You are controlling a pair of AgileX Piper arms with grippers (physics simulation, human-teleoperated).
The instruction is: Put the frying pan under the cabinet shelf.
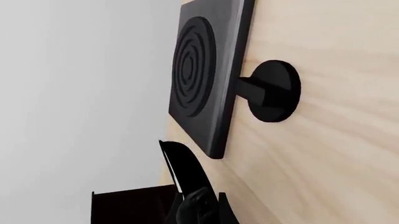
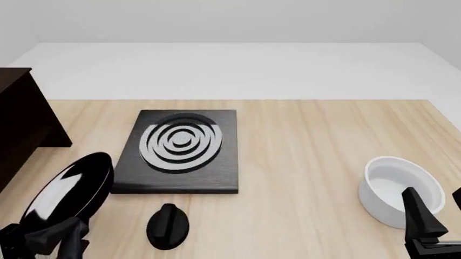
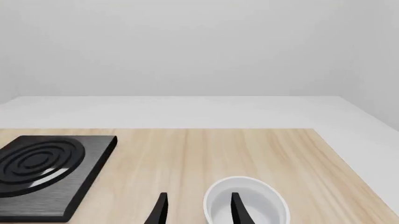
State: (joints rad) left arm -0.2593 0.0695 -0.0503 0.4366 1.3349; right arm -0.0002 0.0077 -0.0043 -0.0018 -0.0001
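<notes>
Wooden table (image 2: pixel 303 140), left gripper (image 2: pixel 54 237) lifting tilted frying pan (image 2: pixel 68 189), unlabelled

We see a bare simulated kitchen mock-up: a pale wooden table (image 2: pixel 303 140) carrying a hob slab (image 2: pixel 183 151), a white bowl (image 2: pixel 400 189) and a dark cabinet (image 2: pixel 21 124), amid blank grey surroundings.

The frying pan (image 2: pixel 67 191) by the left gripper (image 2: pixel 47 237) looks glossy black, mirror-like. The cabinet shelf (image 2: pixel 21 121) looks like dark matt wood. The table (image 2: pixel 303 145) is pale smooth wood grain. The bowl (image 2: pixel 400 189) beside the right gripper (image 3: pixel 196 210) is smooth glossy white.
</notes>
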